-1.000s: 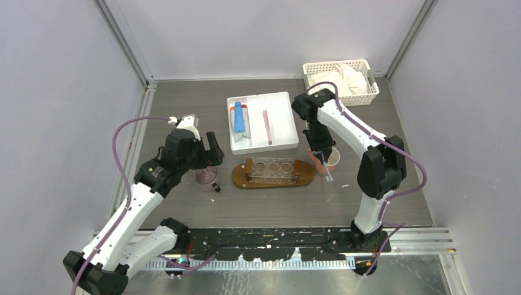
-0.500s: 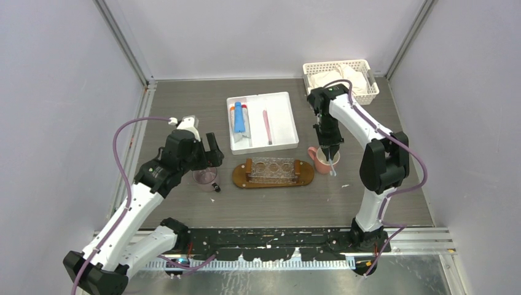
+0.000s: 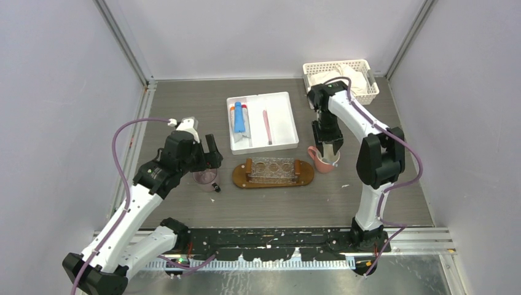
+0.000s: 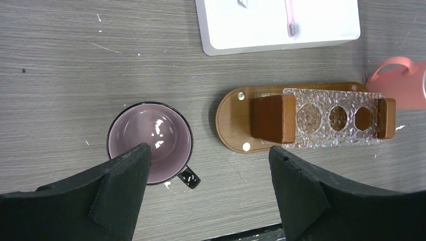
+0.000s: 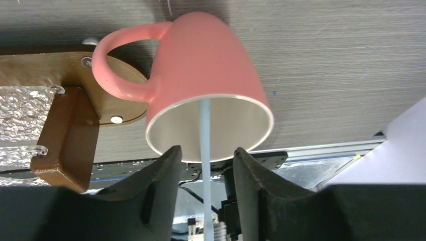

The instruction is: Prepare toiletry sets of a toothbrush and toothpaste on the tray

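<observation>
A pale slim toothbrush [image 5: 203, 128] stands in the pink ceramic mug [image 5: 211, 55] beside the brown wooden oval tray [image 4: 228, 123], right claw [image 5: 205, 151] parted around it; left claw [image 4: 208, 149] wide open, empty; soft toothpaste tubes [image 3: 238, 120] lie unplaced in the white tray [image 3: 282, 117]

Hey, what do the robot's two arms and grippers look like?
The left arm and right arm have white rounded links, chunky black joints and a loose purple cable each. The left gripper and right gripper have matte black wedge-shaped fingers.

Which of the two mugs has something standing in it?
The pink mug beside the wooden tray: a pale handle stands inside it. The purple mug is empty.
</observation>
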Controlling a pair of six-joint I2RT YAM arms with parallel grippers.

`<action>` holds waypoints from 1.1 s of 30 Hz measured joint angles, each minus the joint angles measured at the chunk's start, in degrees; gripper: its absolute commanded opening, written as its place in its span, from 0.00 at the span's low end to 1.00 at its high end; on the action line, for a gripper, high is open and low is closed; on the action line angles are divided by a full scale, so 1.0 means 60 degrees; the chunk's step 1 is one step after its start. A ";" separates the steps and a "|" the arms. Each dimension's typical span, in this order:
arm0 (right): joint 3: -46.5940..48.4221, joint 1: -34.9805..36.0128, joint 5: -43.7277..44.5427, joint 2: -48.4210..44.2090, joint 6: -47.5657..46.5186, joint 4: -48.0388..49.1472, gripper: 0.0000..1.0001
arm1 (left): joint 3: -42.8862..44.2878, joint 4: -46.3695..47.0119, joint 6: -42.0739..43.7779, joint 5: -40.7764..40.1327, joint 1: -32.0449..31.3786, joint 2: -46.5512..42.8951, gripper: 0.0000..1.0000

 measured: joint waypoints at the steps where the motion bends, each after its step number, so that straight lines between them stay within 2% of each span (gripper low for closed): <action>1: 0.0127 -0.0018 0.0058 0.0000 0.0007 -0.0022 0.51 | 0.0000 0.0000 0.0000 0.0000 0.0000 0.0000 0.88; 4: 0.0867 -0.0062 0.0495 0.0000 0.0040 -0.0168 0.61 | 0.0000 0.0000 0.0000 -0.0033 0.0000 0.0000 0.88; 8: 0.2867 -0.0106 0.1348 0.0011 0.0109 -0.0164 0.63 | 0.0000 -0.0011 0.0004 -0.0149 0.0000 0.0000 0.88; 11: 0.4095 -0.0011 0.1574 -0.0033 0.0142 0.0750 0.62 | 0.0000 -0.0033 0.0004 -0.0262 0.0000 0.0000 0.90; 13: 0.4124 0.0182 0.1417 -0.0091 0.0135 0.1628 0.62 | 0.0000 -0.0058 0.0004 -0.0401 0.0000 0.0000 0.92; 16: 0.3741 0.0776 0.0729 0.0117 0.0142 0.3126 0.55 | 0.0000 -0.0080 0.0004 -0.0612 0.0000 0.0000 0.99; 22: 0.3621 0.1639 -0.0670 0.1832 0.0204 0.5217 0.51 | 0.0000 -0.0193 0.0011 -0.0911 0.0000 0.0000 1.00; 27: 0.3843 0.2135 -0.1089 0.3242 0.0324 0.5650 0.51 | 0.0000 -0.0215 0.0015 -0.1126 0.0000 0.0018 1.00; 33: 0.4266 0.2397 -0.1198 0.4076 0.0750 0.5989 0.49 | 0.0000 -0.0211 0.0025 -0.1188 0.0000 0.0164 1.00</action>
